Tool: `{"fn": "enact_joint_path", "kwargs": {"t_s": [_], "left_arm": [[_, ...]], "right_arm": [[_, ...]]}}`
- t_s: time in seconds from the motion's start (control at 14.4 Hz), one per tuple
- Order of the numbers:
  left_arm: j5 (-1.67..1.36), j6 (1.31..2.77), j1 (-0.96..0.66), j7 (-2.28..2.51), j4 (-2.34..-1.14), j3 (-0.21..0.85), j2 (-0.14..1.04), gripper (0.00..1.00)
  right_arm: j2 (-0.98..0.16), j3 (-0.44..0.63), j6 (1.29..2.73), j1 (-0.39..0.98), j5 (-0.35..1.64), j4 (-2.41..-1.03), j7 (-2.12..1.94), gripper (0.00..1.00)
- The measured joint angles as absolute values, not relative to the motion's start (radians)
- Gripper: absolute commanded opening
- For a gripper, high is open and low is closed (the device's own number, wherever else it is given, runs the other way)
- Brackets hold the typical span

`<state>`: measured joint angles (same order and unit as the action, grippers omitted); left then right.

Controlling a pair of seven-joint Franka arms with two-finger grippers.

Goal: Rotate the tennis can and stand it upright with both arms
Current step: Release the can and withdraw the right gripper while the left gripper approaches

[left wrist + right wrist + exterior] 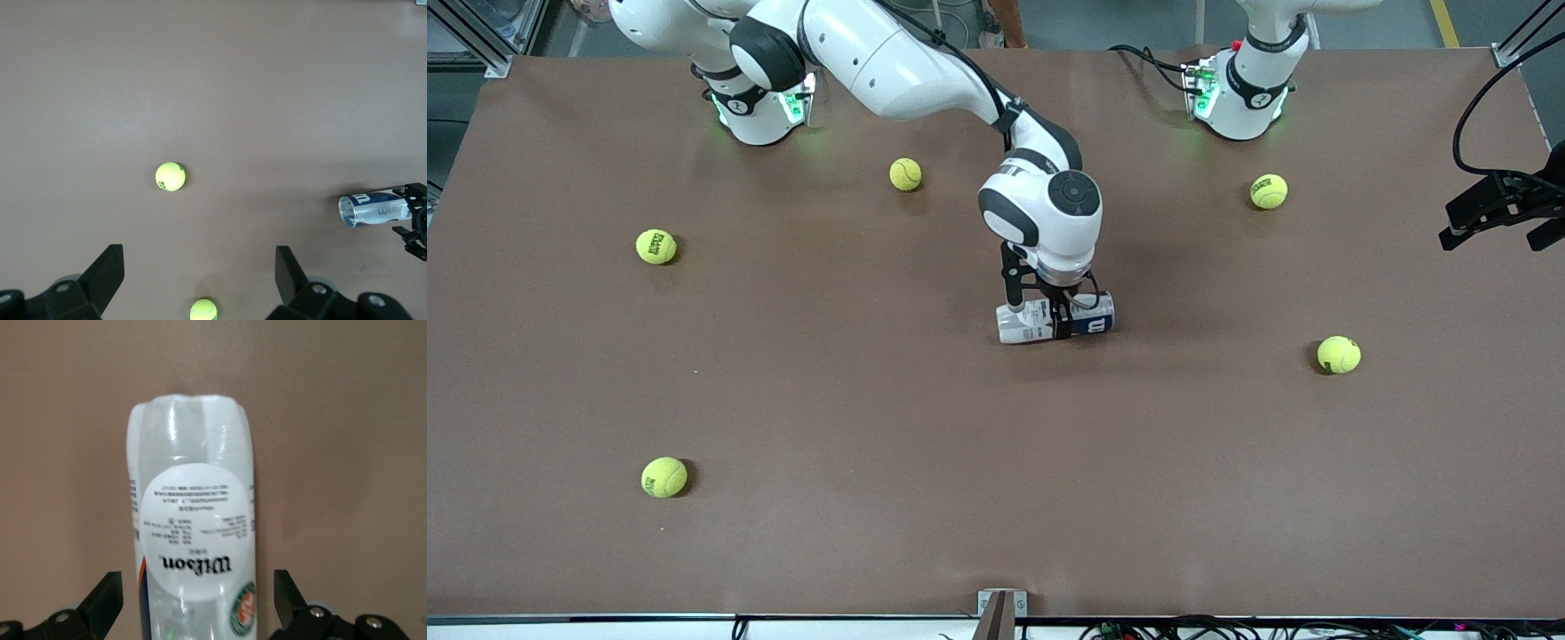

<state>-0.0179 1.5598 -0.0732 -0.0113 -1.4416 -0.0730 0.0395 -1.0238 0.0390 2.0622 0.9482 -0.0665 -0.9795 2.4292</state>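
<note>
My right gripper (1060, 313) straddles the tennis can (1055, 318) mid-length, fingers spread, not pinching — it lies flat (long axis toward each arm's end); my left gripper (1498, 213) waits, spread, well apart.

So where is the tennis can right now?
The tennis can lies on its side near the middle of the table, with the right arm's claw down around it, fingers on either side. The nearest tennis ball sits farther from the front camera.
</note>
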Motion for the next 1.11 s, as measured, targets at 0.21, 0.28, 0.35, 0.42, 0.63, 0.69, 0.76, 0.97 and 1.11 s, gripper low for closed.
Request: {"fn": "enact_joint_path", "kwargs": {"t_s": [0.21, 0.28, 0.35, 0.42, 0.63, 0.69, 0.76, 0.97, 1.11], "left_arm": [[-0.018, 1.560, -0.074, -0.011, -1.442, -0.073, 0.039, 1.00], [-0.018, 1.560, -0.074, -0.011, -1.442, -0.072, 0.040, 1.00], [-0.018, 1.560, -0.074, -0.011, -1.442, -0.071, 0.040, 1.00], [-0.018, 1.560, -0.075, -0.011, -1.442, -0.070, 0.040, 1.00], [-0.018, 1.559, -0.075, -0.010, -1.443, -0.069, 0.040, 1.00], [-0.018, 1.558, -0.076, -0.009, -1.445, -0.069, 0.040, 1.00], [-0.018, 1.556, -0.076, -0.009, -1.452, -0.068, 0.043, 1.00], [-0.021, 1.553, -0.081, 0.005, -1.484, -0.065, 0.069, 1.00], [-0.094, 1.550, -0.082, 0.035, -1.519, -0.060, 0.095, 1.00]], "right_arm": [[-0.988, 0.042, 2.008, 0.942, -0.066, -0.958, 2.419, 1.00], [-0.970, 0.043, 1.982, 0.935, -0.066, -0.953, 2.394, 1.00], [-0.947, 0.044, 1.950, 0.924, -0.066, -0.949, 2.355, 1.00], [-0.921, 0.043, 1.917, 0.907, -0.066, -0.947, 2.296, 1.00], [-0.848, 0.041, 1.830, 0.825, -0.065, -0.946, 2.019, 1.00], [-0.828, 0.040, 1.805, 0.789, -0.064, -0.947, 1.902, 1.00], [-0.811, 0.038, 1.779, 0.752, -0.063, -0.956, 1.787, 1.00], [-0.765, 0.037, 1.770, 0.659, -0.062, -1.053, 1.518, 1.00], [-0.706, 0.038, 1.789, 0.589, -0.060, -1.157, 1.328, 1.00]]}}
